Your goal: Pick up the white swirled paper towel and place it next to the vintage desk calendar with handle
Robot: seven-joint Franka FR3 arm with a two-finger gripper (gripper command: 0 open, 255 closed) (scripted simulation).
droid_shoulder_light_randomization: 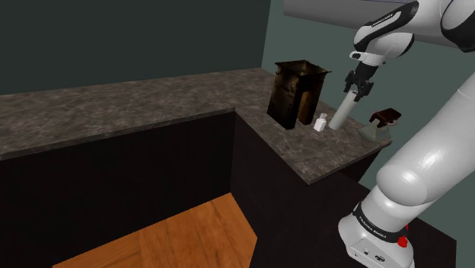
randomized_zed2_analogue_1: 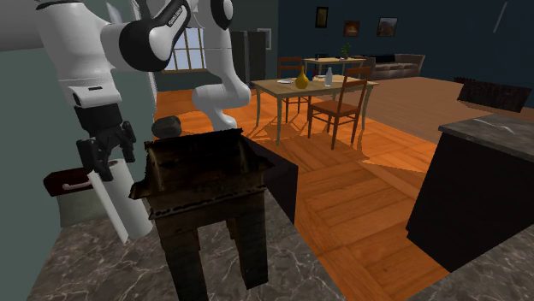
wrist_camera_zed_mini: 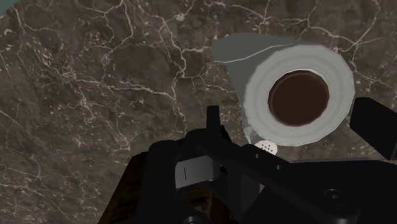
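My black gripper is shut on the upper end of the white paper towel roll, which hangs tilted with its lower end close to the dark marble countertop. Whether that end touches the counter I cannot tell. Just to the shoulder view's left stands a dark brown open-topped container. In the second exterior view the gripper and roll are left of the container. The wrist view looks at the roll's end with its brown core, between my fingers.
A small white bottle stands between container and roll. The dark red desk calendar sits near the counter's end, to the shoulder view's right of the roll. The counter drops to a wood floor. A dining table stands far off.
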